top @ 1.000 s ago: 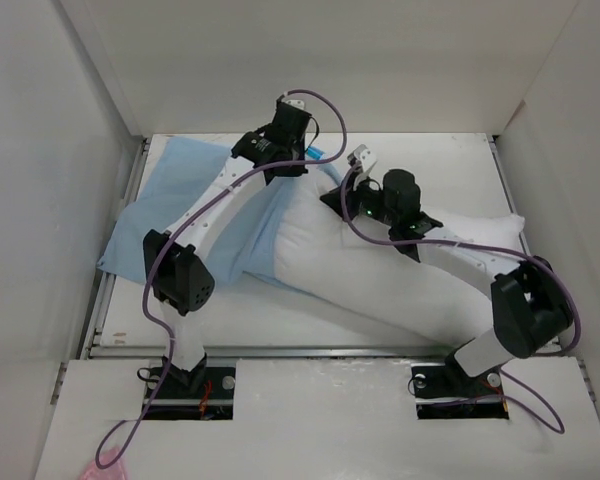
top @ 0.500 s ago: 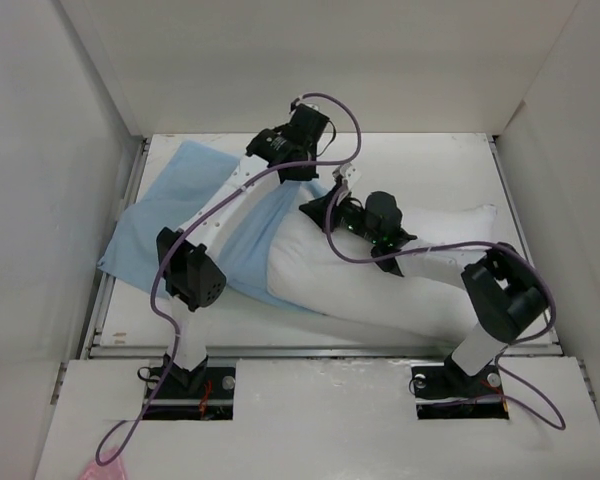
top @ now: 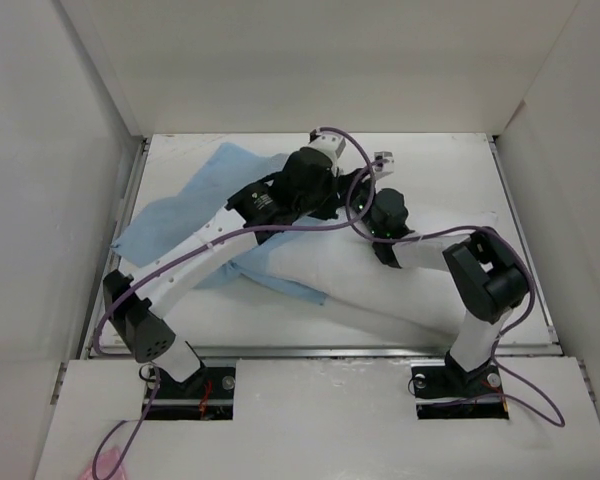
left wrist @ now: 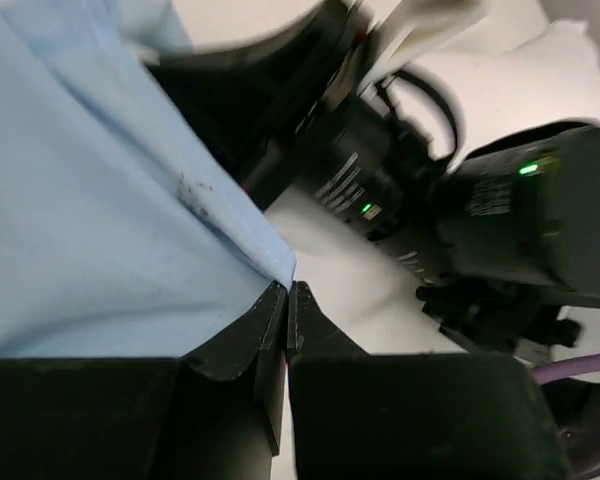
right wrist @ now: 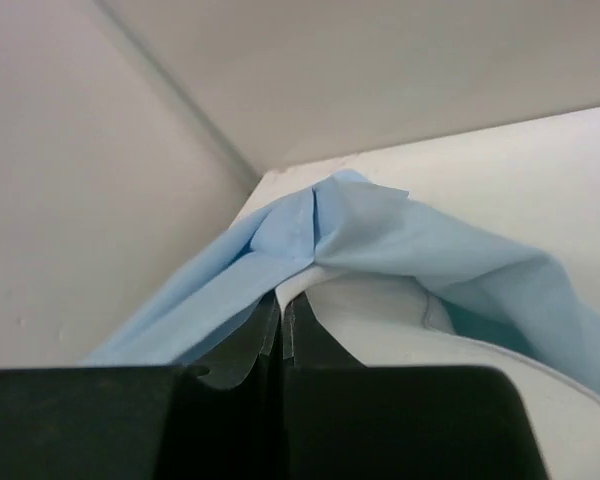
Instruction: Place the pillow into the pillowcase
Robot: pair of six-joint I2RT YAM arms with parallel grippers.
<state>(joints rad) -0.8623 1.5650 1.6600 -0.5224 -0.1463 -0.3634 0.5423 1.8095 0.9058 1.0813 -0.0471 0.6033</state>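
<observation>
White table (top: pixel 450 165) beneath everything. Across it, from centre out toward 4 o'clock, the plump white pillow (top: pixel 380 295), its 9 o'clock end tucked under the pillowcase (top: pixel 180 215). Light blue pillowcase rumpled from centre toward 9 and 10 o'clock, one part lifted into a tent over the pillow's end. Slightly toward 12 o'clock of centre, left gripper (left wrist: pixel 286 287), clenched on a pillowcase edge. Just beside it at 3 o'clock, right gripper (right wrist: pixel 281 298), fingers pressed together on the pillow's edge.
</observation>
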